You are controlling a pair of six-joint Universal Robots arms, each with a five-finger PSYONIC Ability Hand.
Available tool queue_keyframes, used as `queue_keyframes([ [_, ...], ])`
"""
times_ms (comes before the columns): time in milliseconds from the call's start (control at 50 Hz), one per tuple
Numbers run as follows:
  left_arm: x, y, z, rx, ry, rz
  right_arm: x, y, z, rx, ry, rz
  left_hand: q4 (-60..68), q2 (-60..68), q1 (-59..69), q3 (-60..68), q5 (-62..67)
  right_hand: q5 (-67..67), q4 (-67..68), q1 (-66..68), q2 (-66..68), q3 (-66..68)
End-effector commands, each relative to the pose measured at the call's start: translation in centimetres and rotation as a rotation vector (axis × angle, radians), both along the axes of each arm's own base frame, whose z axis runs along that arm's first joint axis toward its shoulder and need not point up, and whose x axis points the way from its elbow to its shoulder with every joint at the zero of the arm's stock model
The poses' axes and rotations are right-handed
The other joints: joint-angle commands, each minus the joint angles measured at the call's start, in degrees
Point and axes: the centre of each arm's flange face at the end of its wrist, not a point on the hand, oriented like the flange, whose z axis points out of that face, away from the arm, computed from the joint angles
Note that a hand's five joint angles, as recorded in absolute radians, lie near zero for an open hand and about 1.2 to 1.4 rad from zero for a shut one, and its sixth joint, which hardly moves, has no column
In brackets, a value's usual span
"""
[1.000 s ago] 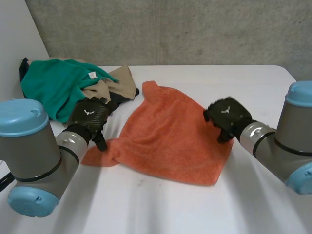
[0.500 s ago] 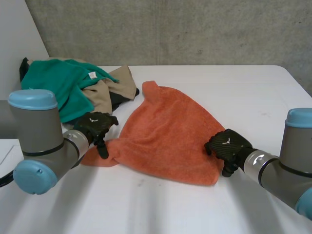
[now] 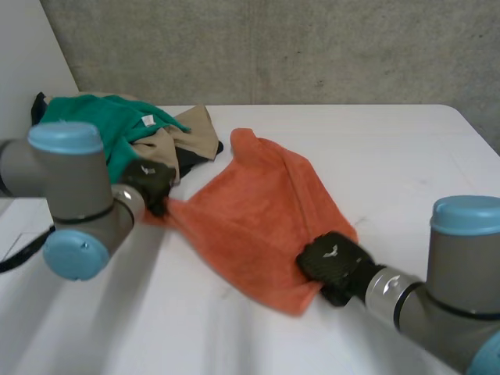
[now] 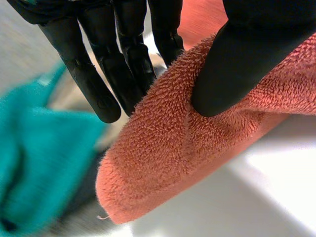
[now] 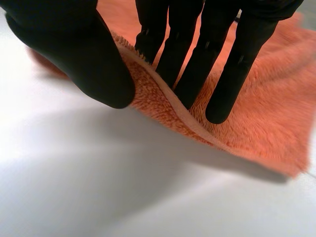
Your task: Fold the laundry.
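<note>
An orange towel [image 3: 258, 215] lies spread in the middle of the white table [image 3: 406, 156], pulled into ridges between my two hands. My left hand [image 3: 148, 184] pinches its left corner; in the left wrist view the thumb [image 4: 247, 54] presses the orange towel [image 4: 163, 163] against the fingers [image 4: 123, 59]. My right hand [image 3: 330, 262] grips the near right edge; in the right wrist view the thumb [image 5: 69, 54] and fingers [image 5: 217, 54] squeeze the hem of the orange towel [image 5: 247, 128].
A pile of laundry sits at the back left: a teal cloth [image 3: 94, 137] over a tan one [image 3: 183, 137] and a dark one [image 3: 191, 160], close behind my left hand. The teal cloth [image 4: 29, 163] also lies beyond the left fingers.
Both hands closed on the towel. The left hand lifted its corner up and back; the right hand slid from the right edge to the near edge, bunching the cloth.
</note>
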Motion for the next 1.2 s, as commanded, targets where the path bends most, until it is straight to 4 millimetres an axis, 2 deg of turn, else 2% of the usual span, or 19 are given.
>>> queue_keyframes([
  [20, -0.9, -1.2, 6.8, -0.198, 0.07, 0.02, 3.7, 8.9, 3.1, 0.163, -0.113, 0.173, 11.55, 11.72, 14.27, 12.08, 14.02, 11.75, 11.61, 15.11, 12.73, 12.19],
  [60, -1.2, -1.0, 8.8, -0.248, 0.095, 0.008, 5.4, 11.5, 4.2, 0.233, -0.186, 0.213, 11.55, 11.72, 14.27, 12.08, 14.02, 11.75, 11.61, 15.11, 12.73, 12.19],
  [120, -1.5, -0.7, 10.4, -0.285, 0.114, 0.001, 6.9, 13.2, 4.5, 0.311, -0.238, 0.224, 11.55, 11.72, 14.27, 12.08, 14.02, 11.75, 11.61, 15.11, 12.73, 12.19],
  [180, -1.3, -0.3, 12.0, -0.321, 0.13, 0.001, 8.4, 12.6, 4.7, 0.372, -0.295, 0.146, 11.55, 11.72, 14.27, 12.08, 14.02, -11.24, -11.38, -7.88, -10.25, -10.8],
  [240, -0.7, 0.0, 13.6, -0.356, 0.144, 0.006, 8.4, 8.7, 6.3, 0.312, -0.349, -0.01, 11.55, 11.72, 14.27, 12.08, 14.02, -38.35, -38.5, -35.0, -37.37, -37.91],
  [300, -0.1, 0.5, 15.0, -0.382, 0.156, 0.0, 6.4, 4.0, 8.2, 0.219, -0.344, -0.157, 11.55, 11.72, 14.27, 12.08, 14.02, -42.58, -42.72, -39.23, -41.6, -42.14],
  [380, 0.4, 1.7, 16.5, -0.411, 0.167, -0.047, 4.2, -0.2, 10.8, 0.094, -0.303, -0.202, 11.55, 11.72, 14.27, 12.08, 14.02, -49.49, -49.63, -46.13, -48.51, -49.05],
  [540, 1.0, 5.7, 20.6, -0.5, 0.214, -0.151, 4.2, -7.1, 12.9, -0.061, -0.292, -0.2, 11.55, 11.72, 14.27, 12.08, 14.02, -58.25, -58.39, -54.89, -57.27, -57.81],
  [600, 1.4, 8.8, 22.7, -0.561, 0.239, -0.199, 6.3, -10.4, 12.0, -0.095, -0.324, -0.186, 11.55, 11.72, 14.27, 12.08, 14.02, -58.25, -58.39, -54.89, -57.27, -57.81],
  [680, 1.9, 11.8, 24.1, -0.606, 0.26, -0.257, 8.9, -12.9, 9.9, -0.112, -0.352, -0.137, 11.55, 11.72, 14.27, 12.08, 14.02, -58.25, -58.39, -54.89, -57.27, -57.81],
  [760, 2.3, 13.5, 25.0, -0.645, 0.288, -0.29, 11.5, -13.4, 6.8, -0.084, -0.362, -0.054, 11.55, 11.72, 14.27, 12.08, 14.02, -58.25, -58.39, -54.89, -57.27, -57.81],
  [860, 2.9, 14.3, 25.5, -0.672, 0.332, -0.29, 14.1, -12.0, 1.8, -0.01, -0.34, 0.025, 11.55, 11.72, 14.27, 12.08, 14.02, -58.25, -58.39, -54.89, -57.27, -57.81],
  [880, 3.0, 14.4, 25.5, -0.672, 0.344, -0.286, 14.3, -12.1, 0.9, -0.01, -0.334, 0.015, 11.55, 11.72, 14.27, 12.08, 14.02, -43.83, -43.97, -40.47, -42.84, -43.39],
  [900, 3.1, 14.3, 25.4, -0.671, 0.346, -0.285, 14.4, -13.0, 1.3, -0.061, -0.355, -0.013, 11.55, 11.72, 14.27, 12.08, 14.02, -2.15, -2.29, 1.21, -1.17, -1.71],
  [920, 3.1, 14.2, 25.4, -0.67, 0.348, -0.282, 14.4, -13.9, 1.9, -0.105, -0.379, -0.039, 11.55, 11.72, 14.27, 12.08, 14.02, 11.61, 11.47, 14.97, 12.6, 12.05],
  [1000, 3.6, 13.2, 25.0, -0.668, 0.334, -0.249, 13.3, -18.4, 6.7, -0.361, -0.535, -0.216, 11.55, 11.72, 14.27, 12.08, 14.02, 11.75, 11.61, 15.11, 12.73, 12.19],
  [1080, 4.2, 10.2, 24.3, -0.661, 0.318, -0.193, 9.4, -21.6, 16.3, -0.67, -0.701, -0.379, 11.55, 11.72, 14.27, 12.08, 14.02, 11.75, 11.61, 15.11, 12.73, 12.19],
  [1160, 4.0, 8.0, 23.7, -0.657, 0.323, -0.159, 7.3, -20.9, 21.9, -0.79, -0.759, -0.388, 11.55, 11.72, 14.27, 12.08, 14.02, 11.75, 11.61, 15.11, 12.73, 12.19],
  [1200, 3.7, 7.1, 23.1, -0.646, 0.329, -0.146, 6.7, -20.2, 22.6, -0.785, -0.744, -0.384, 11.55, 11.72, 14.27, 12.08, 14.02, 11.75, 11.61, 15.11, 12.73, 12.19],
])
